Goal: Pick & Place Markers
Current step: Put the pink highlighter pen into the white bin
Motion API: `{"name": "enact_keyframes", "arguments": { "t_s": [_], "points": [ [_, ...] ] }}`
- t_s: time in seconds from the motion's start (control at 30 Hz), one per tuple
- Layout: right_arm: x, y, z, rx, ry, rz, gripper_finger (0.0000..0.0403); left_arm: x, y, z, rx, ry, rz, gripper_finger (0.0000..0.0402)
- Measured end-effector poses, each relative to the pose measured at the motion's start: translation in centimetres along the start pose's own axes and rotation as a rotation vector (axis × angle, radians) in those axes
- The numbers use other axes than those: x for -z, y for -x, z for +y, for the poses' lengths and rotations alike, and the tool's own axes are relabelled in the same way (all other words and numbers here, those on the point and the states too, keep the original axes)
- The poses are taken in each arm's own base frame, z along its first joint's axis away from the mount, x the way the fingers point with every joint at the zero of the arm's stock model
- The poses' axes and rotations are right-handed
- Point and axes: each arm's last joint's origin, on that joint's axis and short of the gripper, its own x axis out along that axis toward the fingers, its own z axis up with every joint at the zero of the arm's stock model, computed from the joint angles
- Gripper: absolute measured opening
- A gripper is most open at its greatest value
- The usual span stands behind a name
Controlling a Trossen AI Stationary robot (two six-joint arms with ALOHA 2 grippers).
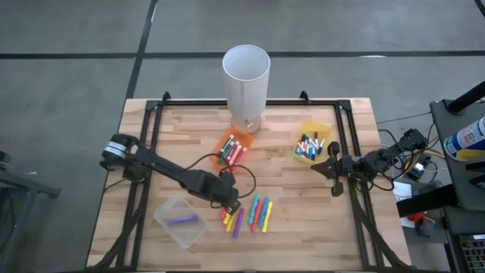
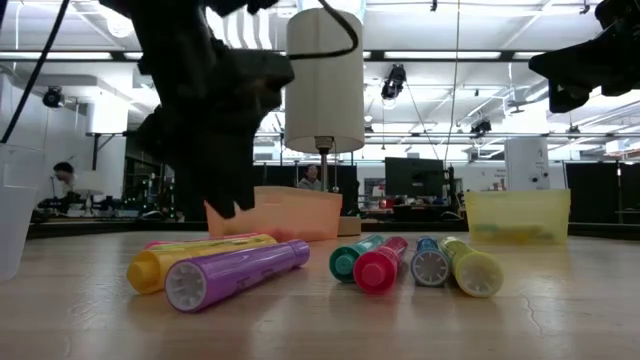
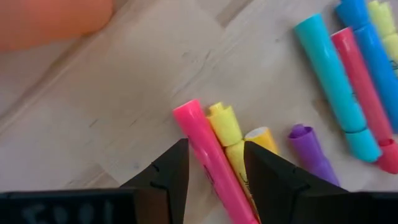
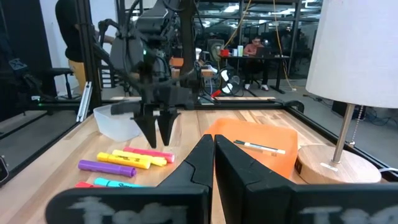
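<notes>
From above, the left gripper (image 1: 232,206) is hanging over a pile of markers (image 1: 232,220) near the front middle of the wooden table (image 1: 303,212), and its fingers are standing apart with nothing gripped. Beside that pile, a row of markers (image 1: 260,214) is lying on the wood. One purple marker (image 1: 182,221) is sitting in the clear bin (image 1: 181,221), more are sitting in the orange bin (image 1: 234,148) and the yellow bin (image 1: 312,142). The right gripper (image 1: 334,168) is waiting by the yellow bin with its fingers pressed together. A tall white cylinder (image 1: 246,76) is standing at the back. From table height, a purple marker (image 2: 235,275) and a yellow one (image 2: 200,259) are lying in front. From the left wrist, a pink marker (image 3: 211,158) is lying between the two dark fingers (image 3: 168,174). From the right wrist, its own fingers (image 4: 193,163) are touching, holding nothing.
</notes>
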Motion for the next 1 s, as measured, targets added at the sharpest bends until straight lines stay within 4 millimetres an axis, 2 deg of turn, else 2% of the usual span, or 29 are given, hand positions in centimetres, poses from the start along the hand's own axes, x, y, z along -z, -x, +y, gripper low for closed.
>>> {"name": "enact_keyframes", "arguments": {
  "t_s": [0.17, 0.67, 0.87, 1.0],
  "points": [
    [0.0, 0.0, 0.0, 0.0, 0.0, 0.0, 0.0009, 0.4, -1.7, 0.2, -0.048, -0.016, 0.027, 0.0147],
    [0.0, 0.0, 0.0, 0.0, 0.0, 0.0, 0.0009, 0.8, -3.7, 0.5, -0.104, -0.073, 0.062, 0.0147],
    [0.0, 0.0, 0.0, 0.0, 0.0, 0.0, 0.0009, 0.7, -3.4, 0.5, -0.1, -0.079, 0.07, 0.0144],
    [0.0, 0.0, 0.0, 0.0, 0.0, 0.0, 0.0009, 0.6, -3.3, 0.5, -0.103, -0.093, 0.078, 0.0114]
  ]
}}
